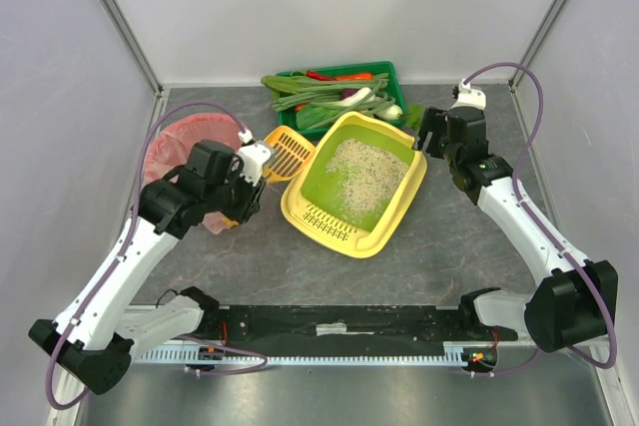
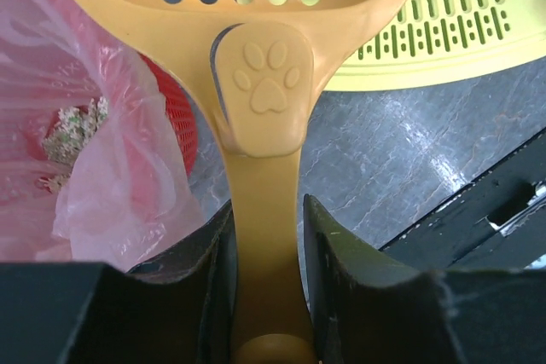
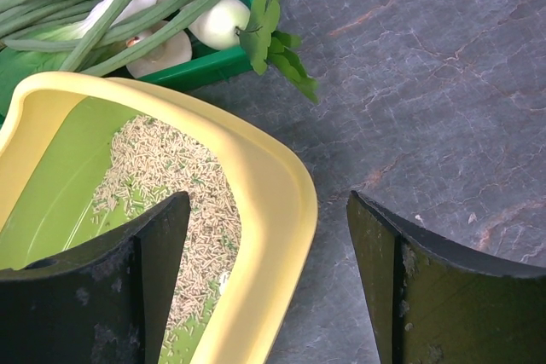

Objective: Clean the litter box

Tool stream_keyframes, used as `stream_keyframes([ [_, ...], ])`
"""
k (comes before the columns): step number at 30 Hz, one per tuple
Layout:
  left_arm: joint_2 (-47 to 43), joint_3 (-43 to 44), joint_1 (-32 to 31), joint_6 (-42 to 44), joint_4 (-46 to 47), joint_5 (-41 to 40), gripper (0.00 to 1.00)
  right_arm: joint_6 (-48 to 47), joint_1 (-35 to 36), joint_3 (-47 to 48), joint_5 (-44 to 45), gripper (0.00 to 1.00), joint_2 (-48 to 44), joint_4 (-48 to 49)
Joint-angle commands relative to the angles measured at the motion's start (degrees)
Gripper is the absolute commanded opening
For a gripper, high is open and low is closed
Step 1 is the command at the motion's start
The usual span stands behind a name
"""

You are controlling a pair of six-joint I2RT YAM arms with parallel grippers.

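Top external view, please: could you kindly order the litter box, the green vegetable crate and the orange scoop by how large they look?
1. litter box, clearly the largest.
2. green vegetable crate, with its near edge partly hidden behind the litter box.
3. orange scoop, the smallest, though its handle is hidden.

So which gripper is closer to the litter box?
Right. The right gripper hangs over the litter box's far corner rim; the left gripper, holding the scoop, sits off its left side.

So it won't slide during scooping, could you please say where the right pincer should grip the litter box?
Probably grip the litter box by its rim at the right corner, from above: the rim is a narrow raised lip, and the open right pincer straddles it.
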Motion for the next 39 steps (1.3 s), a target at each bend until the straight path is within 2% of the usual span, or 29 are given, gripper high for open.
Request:
stream_keyframes([
  [1,2.4,3.8,-3.7,5.0,1.9,-4.2,0.02,0.2,-0.2,2.5,1.5,0.82,-1.2,0.8],
  [6,8.4,8.5,-8.8,6.4,3.7,-6.9,0.02,-0.6,-0.2,2.5,0.2,0.81,-2.1,-1.3],
  [11,13.6,10.9,-10.3,4.2,10.1,-4.9,0.02,-2.5,0.7,3.9,-1.4,0.79,-1.7,-5.8],
  [16,16.5,10.3,-10.5,0.2,15.8,-1.0,0.02,-0.1,0.7,2.8,-0.4,0.78,-1.8,-9.2],
  [22,15.3,7.8,-10.6,-3.2,18.9,0.0,0.02,1.6,0.7,3.0,-0.9,0.76,0.5,-11.7],
  [35,11.7,4.7,-10.6,-6.0,19.2,-1.3,0.02,3.4,1.6,2.5,-5.3,0.74,5.9,-8.1],
  [39,11.8,4.7,-10.6,-5.9,19.3,-1.0,0.02,2.6,1.8,2.6,-5.8,0.68,7.0,-6.9],
])
